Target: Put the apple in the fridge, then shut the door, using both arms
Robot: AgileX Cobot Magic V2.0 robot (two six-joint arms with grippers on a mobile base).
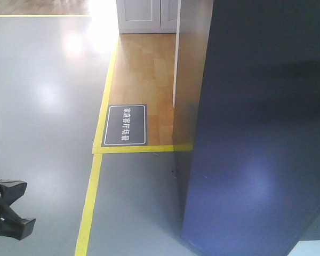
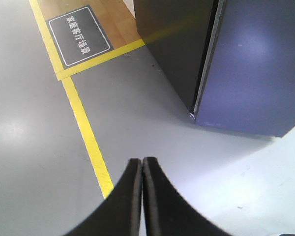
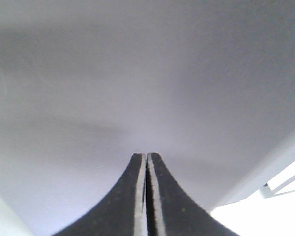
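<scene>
The fridge's dark grey door (image 1: 256, 133) fills the right of the front view, with the glossy fridge side (image 1: 191, 80) to its left. In the left wrist view the door (image 2: 255, 64) lies along the fridge body (image 2: 174, 44) with only a thin seam between them, and no interior shows. My left gripper (image 2: 141, 160) is shut and empty over the grey floor, left of the fridge corner. A black part of the left arm (image 1: 8, 210) shows at the bottom left. My right gripper (image 3: 146, 155) is shut and empty, close in front of a plain grey surface (image 3: 137, 73). The apple is out of view.
A grey floor (image 1: 42, 106) with yellow tape lines (image 1: 90, 202) borders a wooden floor patch (image 1: 144, 69). A dark floor sign (image 1: 126, 125) lies by the tape. White cabinet doors (image 1: 146, 16) stand at the back.
</scene>
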